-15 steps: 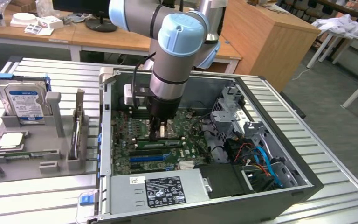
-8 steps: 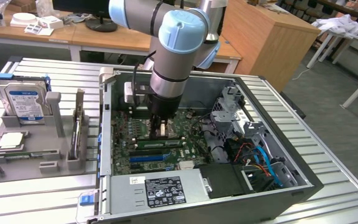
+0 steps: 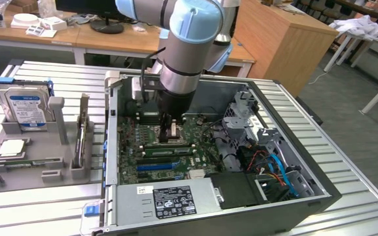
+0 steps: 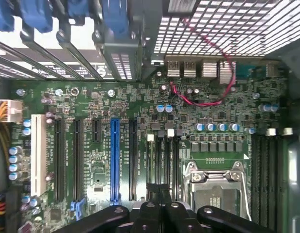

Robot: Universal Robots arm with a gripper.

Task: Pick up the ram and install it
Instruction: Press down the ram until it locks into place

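Clenched gripper (image 3: 173,133) low over the motherboard (image 3: 169,147) — open PC case (image 3: 294,196) on a ribbed metal table (image 3: 38,216) (wooden desks (image 3: 110,39) behind)

Hand (image 4: 161,213) cut off at frame edge (fingertips in view), label (image 3: 173,201) print illegible

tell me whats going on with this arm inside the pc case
A robot arm reaches down into an open computer case, its shut gripper low over the motherboard near the CPU socket. A ram stick lies across the board just below the gripper. Outside the case, a grey holder carries a hard drive and another green stick.
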